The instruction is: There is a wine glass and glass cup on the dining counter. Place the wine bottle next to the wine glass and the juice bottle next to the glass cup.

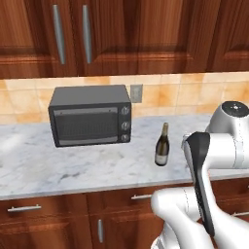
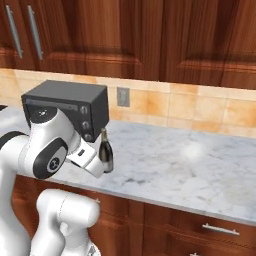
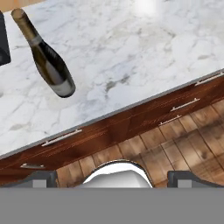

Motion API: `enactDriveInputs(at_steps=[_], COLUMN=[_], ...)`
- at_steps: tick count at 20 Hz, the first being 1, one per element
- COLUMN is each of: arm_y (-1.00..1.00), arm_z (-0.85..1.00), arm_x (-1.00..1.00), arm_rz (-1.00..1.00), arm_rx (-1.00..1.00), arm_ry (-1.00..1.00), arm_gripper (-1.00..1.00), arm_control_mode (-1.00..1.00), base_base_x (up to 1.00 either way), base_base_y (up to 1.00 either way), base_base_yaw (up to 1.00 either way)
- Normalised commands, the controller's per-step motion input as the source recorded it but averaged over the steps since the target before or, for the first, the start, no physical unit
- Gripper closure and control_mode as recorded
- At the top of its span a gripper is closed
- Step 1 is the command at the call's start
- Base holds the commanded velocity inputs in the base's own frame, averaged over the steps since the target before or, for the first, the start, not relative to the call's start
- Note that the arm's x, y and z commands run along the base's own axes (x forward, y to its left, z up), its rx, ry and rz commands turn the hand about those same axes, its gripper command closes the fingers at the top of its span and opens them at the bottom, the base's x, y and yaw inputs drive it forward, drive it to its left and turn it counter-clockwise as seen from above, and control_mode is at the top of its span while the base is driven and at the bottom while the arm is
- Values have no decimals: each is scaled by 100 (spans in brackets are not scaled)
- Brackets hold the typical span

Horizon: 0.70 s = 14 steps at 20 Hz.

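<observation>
The wine bottle (image 1: 162, 146) (image 2: 105, 152) is dark and slim with a tan-topped neck. It stands upright on a marble worktop, just right of a microwave. In the hand view the wine bottle (image 3: 48, 57) is at the upper left, well ahead of my gripper (image 3: 116, 179). The gripper hangs over the worktop's front edge and the floor. Its two dark fingertips (image 3: 43, 178) stand far apart, open, with nothing between them. My arm rises in front of the drawers, its hand close beside the bottle in the right base view. The wine glass, glass cup, juice bottle and dining counter are out of view.
A dark microwave (image 1: 90, 115) (image 2: 70, 107) stands at the back left of the marble worktop (image 1: 73, 168) (image 2: 175, 160), which has drawers with metal handles (image 3: 61, 137) below. Brown wall cabinets hang above. A wall outlet (image 1: 136, 91) sits behind the bottle. The worktop stretches open to the right.
</observation>
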Motion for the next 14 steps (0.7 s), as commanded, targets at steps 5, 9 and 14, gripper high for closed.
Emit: enactDriveInputs(at_steps=[5, 9, 14], arm_y=[0, 0, 0], arm_z=[0, 0, 0], arm_x=[0, 0, 0], arm_rz=[0, 0, 0], arm_rx=[0, 0, 0], arm_ry=[0, 0, 0], arm_gripper=[-100, -100, -100], arm_control_mode=[100, 100, 100], base_base_x=[44, 36, 2], base_base_y=[6, 1, 0], base_base_yaw=[10, 10, 0])
